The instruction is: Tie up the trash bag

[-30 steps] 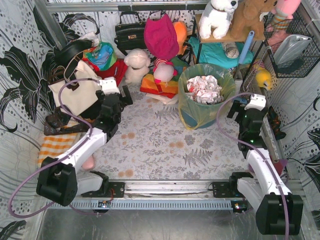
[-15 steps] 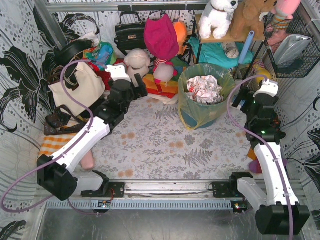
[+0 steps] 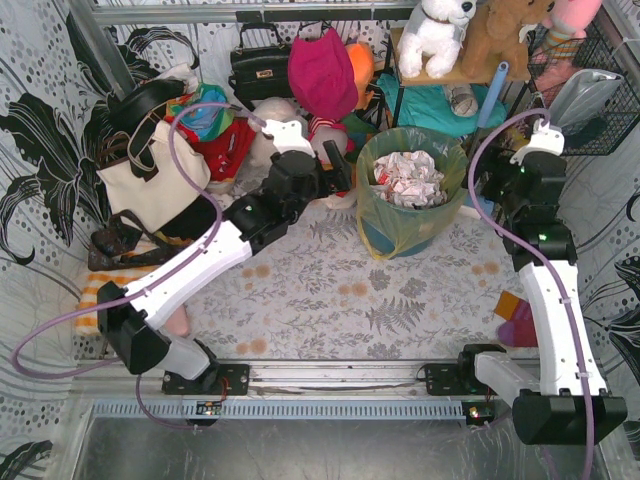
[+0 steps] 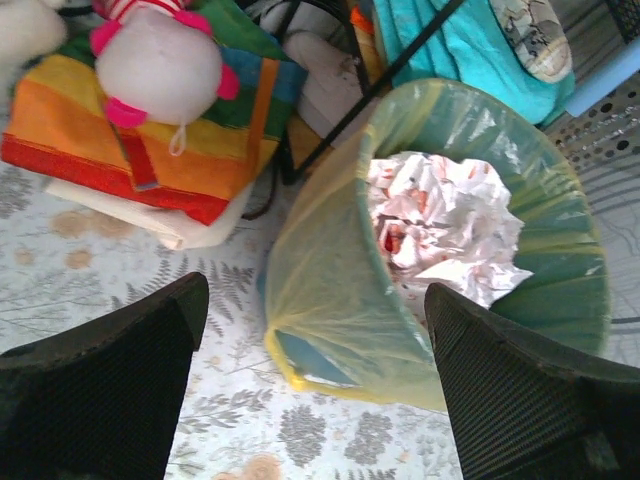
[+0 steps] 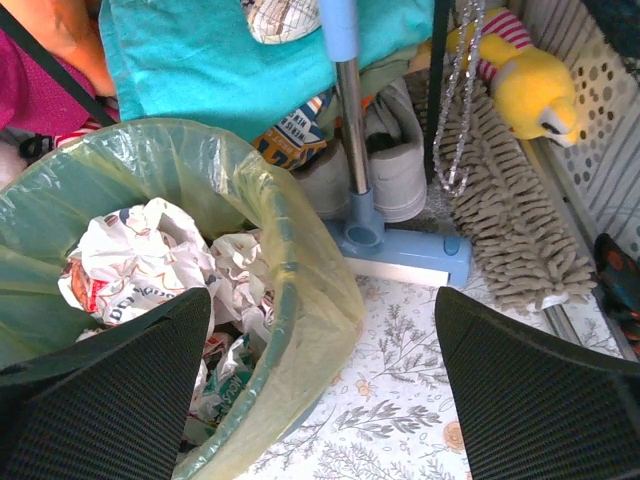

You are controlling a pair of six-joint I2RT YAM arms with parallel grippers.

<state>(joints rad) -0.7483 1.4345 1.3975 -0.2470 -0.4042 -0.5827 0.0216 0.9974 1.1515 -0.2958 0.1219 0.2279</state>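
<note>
— Checking your left gripper (image 4: 310, 300), right gripper (image 5: 320, 300)?
— Both spread wide, holding nothing.
— Bag?
— Thin translucent yellow-green plastic trash bag (image 3: 375, 200) lines teal round plastic bucket (image 4: 300, 358), between your grippers.

A cream tote with black straps (image 3: 150, 190) stood at the left edge of the fern-printed surface (image 3: 320, 300), and a black handbag (image 3: 258, 68) hung further back against the wall. A white plush with pink ears (image 4: 160, 65) lay on a folded rainbow-striped cloth (image 4: 90, 130). To the right, a blue mop head (image 5: 400, 255) rested just beside a grey chenille duster (image 5: 505, 228), with a yellow plush toy (image 5: 532, 90) above it. A white plush dog (image 3: 437, 30) sat on a shelf (image 3: 470, 74).
</note>
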